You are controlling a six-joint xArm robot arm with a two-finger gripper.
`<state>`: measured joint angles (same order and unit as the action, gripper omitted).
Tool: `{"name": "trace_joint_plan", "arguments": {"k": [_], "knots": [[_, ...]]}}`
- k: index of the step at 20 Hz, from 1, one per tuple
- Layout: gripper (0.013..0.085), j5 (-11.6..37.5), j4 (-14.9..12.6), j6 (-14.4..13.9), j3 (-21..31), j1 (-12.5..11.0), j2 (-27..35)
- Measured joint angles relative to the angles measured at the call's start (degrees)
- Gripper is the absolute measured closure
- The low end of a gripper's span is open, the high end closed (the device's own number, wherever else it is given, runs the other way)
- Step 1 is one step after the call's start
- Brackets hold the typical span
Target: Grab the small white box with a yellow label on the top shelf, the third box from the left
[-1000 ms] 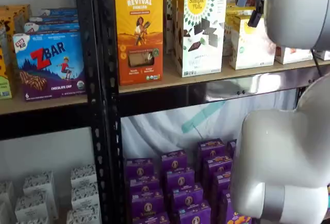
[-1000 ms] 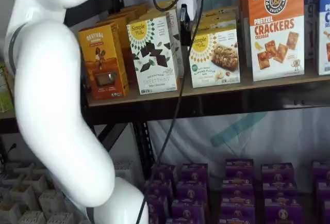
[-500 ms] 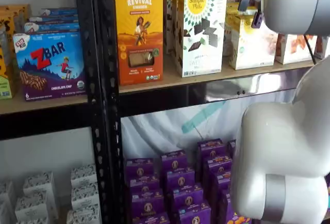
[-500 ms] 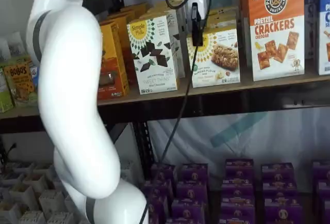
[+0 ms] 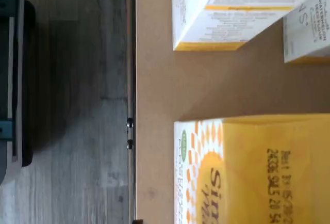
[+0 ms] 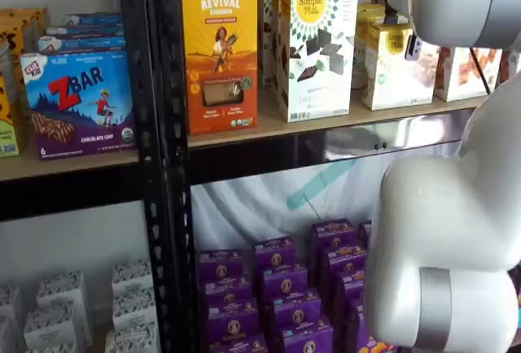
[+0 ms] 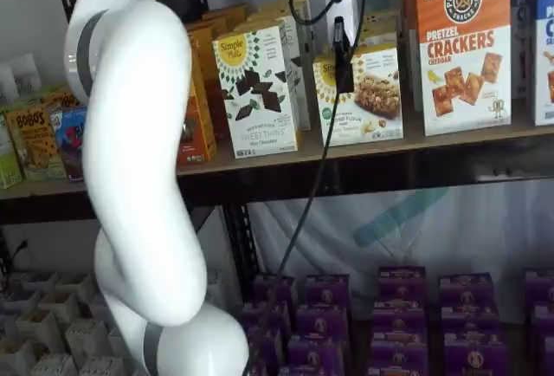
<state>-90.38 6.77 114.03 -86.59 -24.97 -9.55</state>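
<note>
End effector: you see its white body and a black finger side-on, hanging with its cable in front of the target; you cannot tell how far apart the fingers stand, and nothing shows in them.
Small white box: upright on the top shelf, between the taller white box and the cracker box.
Wrist view: your camera looks onto the yellow top of the target, shelf board around it.
</note>
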Motion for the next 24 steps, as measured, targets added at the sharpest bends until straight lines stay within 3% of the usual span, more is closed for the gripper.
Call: {"name": "trace_joint_plan", "arguments": {"k": [16, 18, 20, 24], "knots": [[0.013, -0.52, -0.63, -1.32, -0.66, 1.37, 1.03], [0.021, -0.65, -0.56, -1.33, -0.76, 1.37, 1.03], [0.021, -0.75, -0.41, -1.28, -0.88, 1.28, 1.02], [0.033, -1.03, -0.12, -1.12, -1.2, 1.06, 1.07]]}}
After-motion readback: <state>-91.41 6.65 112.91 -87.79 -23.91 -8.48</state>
